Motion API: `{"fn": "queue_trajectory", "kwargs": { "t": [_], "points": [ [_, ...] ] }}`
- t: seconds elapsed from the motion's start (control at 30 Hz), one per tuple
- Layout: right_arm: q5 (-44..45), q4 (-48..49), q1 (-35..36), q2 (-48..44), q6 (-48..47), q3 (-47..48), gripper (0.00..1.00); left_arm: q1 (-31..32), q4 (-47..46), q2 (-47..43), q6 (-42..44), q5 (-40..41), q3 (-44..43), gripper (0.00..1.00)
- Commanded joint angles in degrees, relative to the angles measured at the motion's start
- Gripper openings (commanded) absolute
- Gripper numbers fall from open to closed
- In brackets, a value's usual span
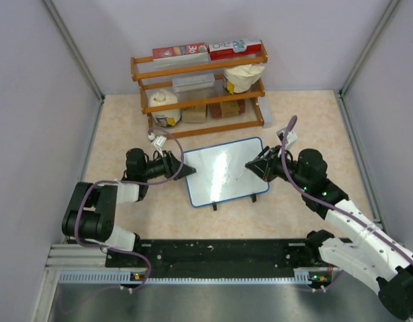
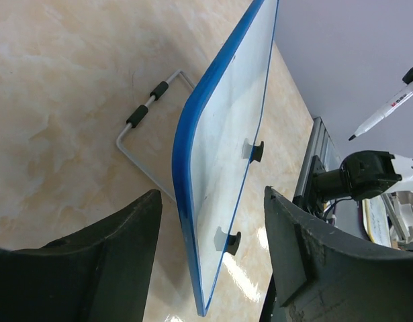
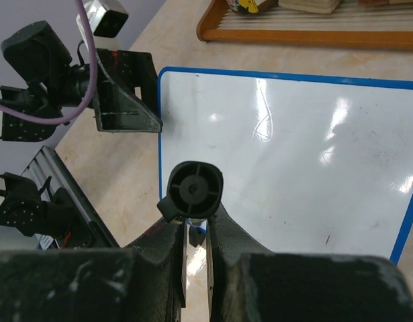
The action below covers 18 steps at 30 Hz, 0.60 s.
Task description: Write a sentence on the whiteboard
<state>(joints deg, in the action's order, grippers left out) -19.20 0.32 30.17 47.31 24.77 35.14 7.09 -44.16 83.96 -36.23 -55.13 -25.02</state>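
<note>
Whiteboard [image 1: 226, 171] sits blank, its edge inside the parted left gripper [image 1: 187, 172], its face just ahead of the marker [image 3: 193, 191] clamped in the right gripper [image 3: 196, 248]. The left should pinch first, steadying it for the tip.

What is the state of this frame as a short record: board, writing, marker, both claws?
whiteboard: propped tilted on the table, blue frame
sentence: no words visible on it
left claw: open, fingers straddling the board's left edge
right claw: shut on the marker
marker tip: seemingly off the board
</note>
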Motion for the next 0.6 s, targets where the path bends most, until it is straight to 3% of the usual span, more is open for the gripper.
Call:
{"fn": "queue_trajectory", "kwargs": {
  "t": [0.0,0.43,0.57],
  "points": [
    [-0.9,5.3,0.6,0.2,0.8,1.8,0.00,-0.2,-12.1,3.1,-2.3,-4.8,1.1,0.65],
    [-2.7,10.7,1.3,6.8,1.9,4.1,0.00,1.8,-5.9,2.3,2.0,-4.4,0.4,0.48],
    [-1.3,14.2,4.6,10.2,1.2,5.5,0.00,1.8,-5.5,2.7,1.8,-4.8,0.3,0.33]
  ]
}}
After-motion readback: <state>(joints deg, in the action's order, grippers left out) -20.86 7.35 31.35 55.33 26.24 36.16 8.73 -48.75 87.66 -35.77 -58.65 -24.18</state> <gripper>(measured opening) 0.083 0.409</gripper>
